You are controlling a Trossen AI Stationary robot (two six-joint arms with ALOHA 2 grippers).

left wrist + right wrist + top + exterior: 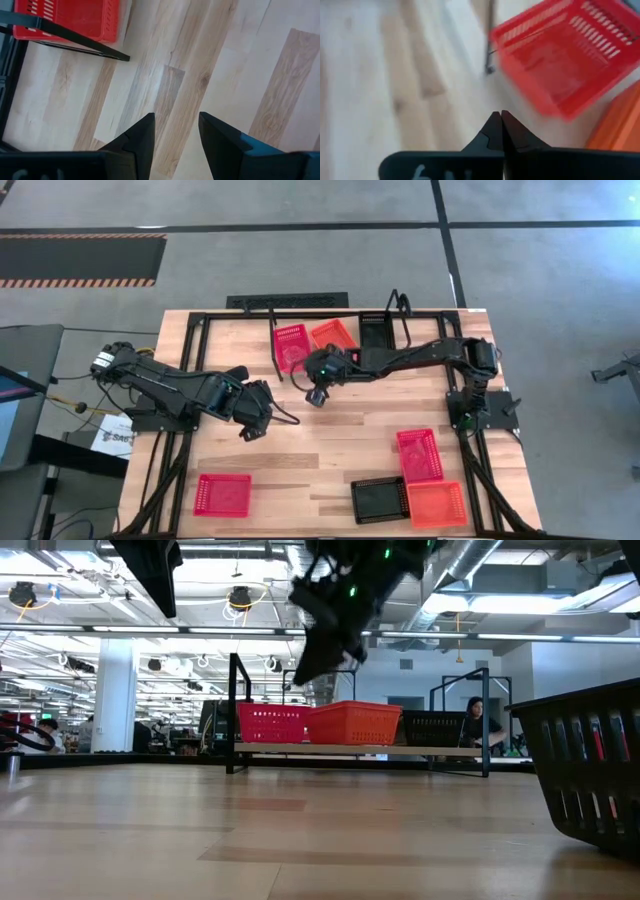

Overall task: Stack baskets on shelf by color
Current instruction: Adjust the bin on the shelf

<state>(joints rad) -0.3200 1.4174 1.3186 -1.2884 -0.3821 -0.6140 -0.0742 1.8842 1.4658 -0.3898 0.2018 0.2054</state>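
While the right gripper (318,394) hovers pinched shut and empty, the pinkish-red basket (291,346) on the shelf (400,312) lies at its eleven o'clock.

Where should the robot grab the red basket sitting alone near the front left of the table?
Probably one thin side wall of the lone red basket, pinched from straight above. It lies flat with its open side up and nothing touches it, so any rim is free. The long wall nearest the open left tool seems the easiest. The right tool is shut, over by the shelf.
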